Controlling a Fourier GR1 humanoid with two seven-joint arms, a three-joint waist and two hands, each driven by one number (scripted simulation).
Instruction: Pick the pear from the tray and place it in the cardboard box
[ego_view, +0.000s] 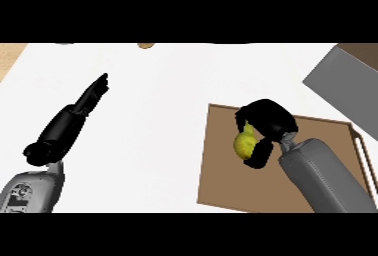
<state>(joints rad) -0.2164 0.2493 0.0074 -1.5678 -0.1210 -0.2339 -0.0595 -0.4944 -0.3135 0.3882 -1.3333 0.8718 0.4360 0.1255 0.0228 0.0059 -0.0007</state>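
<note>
A yellow-green pear (244, 142) sits in my right hand (267, 120), whose fingers and thumb curl round it from above and below. Hand and pear hover over the left part of the brown tray (221, 180), which lies flat at the lower right of the white counter. The cardboard box (347, 82) shows as a grey wall with a brown inside at the upper right corner, partly cut off by the view's edge. My left hand (77, 117) rests open at the left, fingers straight and pointing up and away.
A small tan object (145, 45) peeks in at the top edge. A wooden strip (9, 57) borders the counter at the far left. Bare white counter (162, 85) lies between both hands and up to the box.
</note>
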